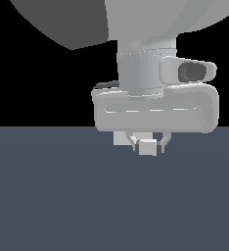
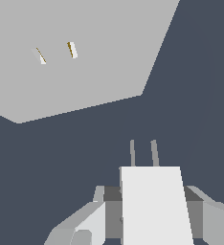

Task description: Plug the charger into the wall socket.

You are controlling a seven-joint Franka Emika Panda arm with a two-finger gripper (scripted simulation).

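The charger (image 1: 148,146) is a small whitish-grey block held between my fingers, just above the dark floor. In the wrist view the charger (image 2: 154,206) fills the foreground, with two thin prongs (image 2: 143,153) pointing away from me. My gripper (image 1: 148,143) is shut on it; a finger (image 2: 80,225) shows beside it. The wall socket (image 2: 85,52) is a large light-grey plate ahead of the prongs, with two small orange-brown slots (image 2: 72,50). The prongs are apart from the plate and point to one side of the slots. In the exterior view a pale edge (image 1: 119,138) behind the fingers may be the socket.
The dark blue-grey floor (image 1: 114,196) spreads under the hand. The arm's large grey links (image 1: 141,49) hang over the scene in the exterior view.
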